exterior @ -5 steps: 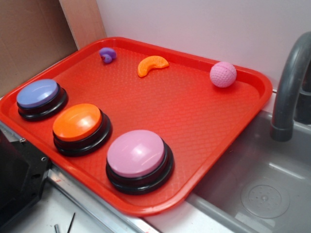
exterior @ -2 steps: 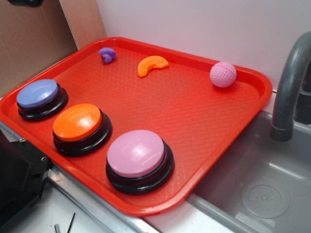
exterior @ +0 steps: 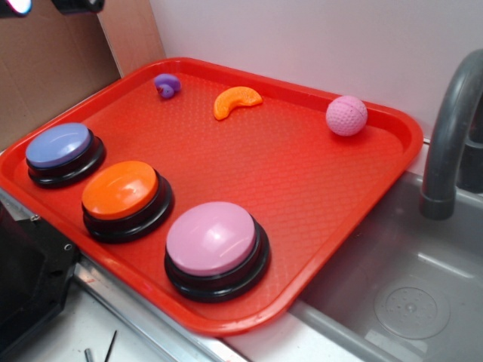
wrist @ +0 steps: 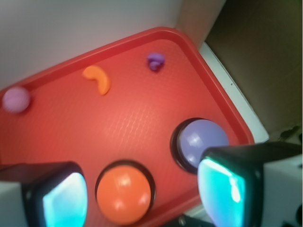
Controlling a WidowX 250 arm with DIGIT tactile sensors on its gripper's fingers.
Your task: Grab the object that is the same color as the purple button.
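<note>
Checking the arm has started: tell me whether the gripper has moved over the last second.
Yes. The gripper has come into the exterior view's top-left corner, above the cardboard, where none showed before.

A red tray (exterior: 362, 188) sits beside a grey sink (exterior: 407, 302) with a dark grey faucet (exterior: 449, 128). On the tray, an orange button (exterior: 121, 190) and a larger pink-lilac button (exterior: 211, 240) stand near the front edge; an orange crescent piece (exterior: 236, 101) and a pink dimpled ball (exterior: 346, 115) lie at the back.
</note>
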